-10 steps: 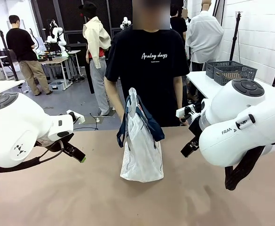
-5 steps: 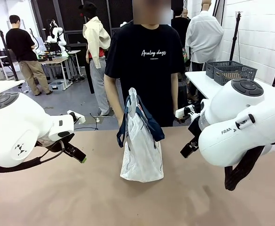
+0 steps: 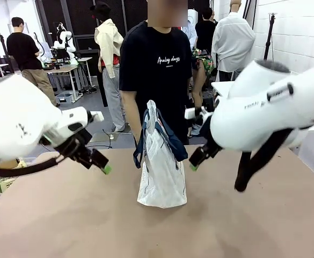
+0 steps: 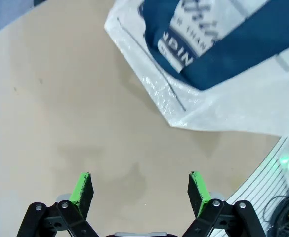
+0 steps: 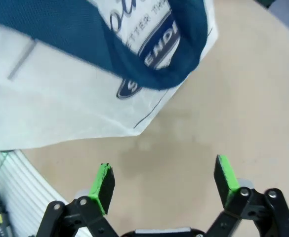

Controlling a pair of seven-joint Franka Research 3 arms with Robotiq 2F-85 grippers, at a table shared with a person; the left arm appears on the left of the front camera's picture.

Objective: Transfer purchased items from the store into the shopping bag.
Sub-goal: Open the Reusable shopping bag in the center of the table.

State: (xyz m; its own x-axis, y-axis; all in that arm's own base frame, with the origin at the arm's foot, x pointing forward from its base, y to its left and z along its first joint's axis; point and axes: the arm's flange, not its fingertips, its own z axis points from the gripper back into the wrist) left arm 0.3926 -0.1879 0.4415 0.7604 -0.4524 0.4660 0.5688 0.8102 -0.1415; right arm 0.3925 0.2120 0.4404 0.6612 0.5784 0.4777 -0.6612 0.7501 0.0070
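The shopping bag point(image 3: 161, 171), whitish plastic with navy handles, stands upright at the table's middle in front of a person in a black T-shirt. My left gripper point(image 3: 104, 167) hovers to the bag's left, and my right gripper point(image 3: 192, 165) hovers to its right; both sit slightly above the tabletop. In the left wrist view the bag point(image 4: 223, 69) lies beyond my open left gripper point(image 4: 140, 190), nothing between the green pads. The right wrist view has the bag point(image 5: 85, 74) above my open, empty right gripper point(image 5: 165, 180). The purchased items are out of view.
The brown table point(image 3: 81, 226) stretches bare around the bag. The person point(image 3: 159, 70) stands at the far edge right behind the bag. Another table with people stands far back on the left.
Both arms have swung up and inward, bringing the grippers closer to the bag's sides. The bag has not moved. The person has shifted slightly left.
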